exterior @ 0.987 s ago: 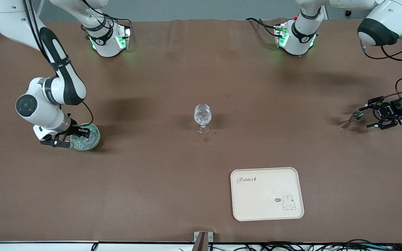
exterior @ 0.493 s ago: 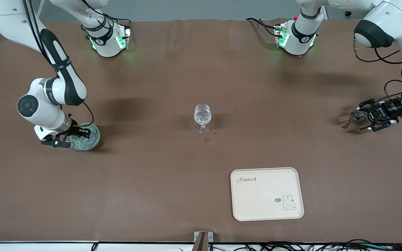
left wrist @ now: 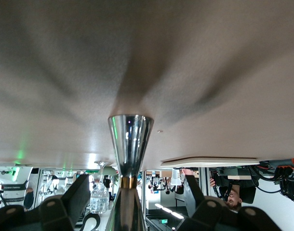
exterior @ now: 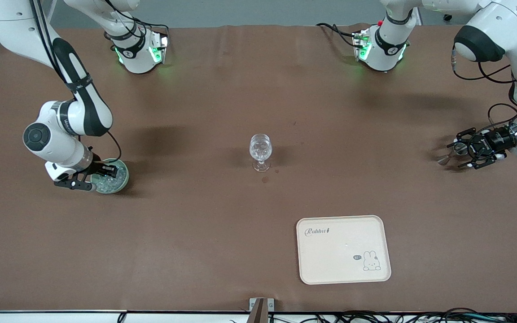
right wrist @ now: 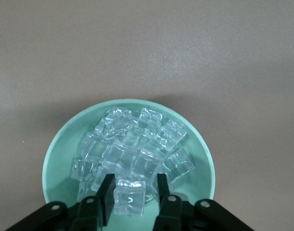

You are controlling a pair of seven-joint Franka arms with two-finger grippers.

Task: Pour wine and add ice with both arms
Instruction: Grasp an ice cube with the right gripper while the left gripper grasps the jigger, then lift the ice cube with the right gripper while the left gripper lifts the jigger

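A stemmed glass stands mid-table with clear contents in it. A pale green bowl of ice cubes sits toward the right arm's end. My right gripper is down in the bowl, open, its fingers astride one ice cube at the edge of the pile. A metal jigger stands toward the left arm's end. My left gripper is low beside it and open. In the left wrist view the jigger stands between the spread fingers, with gaps on both sides.
A cream tray with a rabbit print lies nearer the front camera than the glass, toward the left arm's end. The tray's edge and the glass also show in the left wrist view. Small wet spots mark the cloth by the glass foot.
My left gripper has slid along the table toward the jigger and now has it between its fingers. The right gripper has stayed in the bowl, barely shifting.
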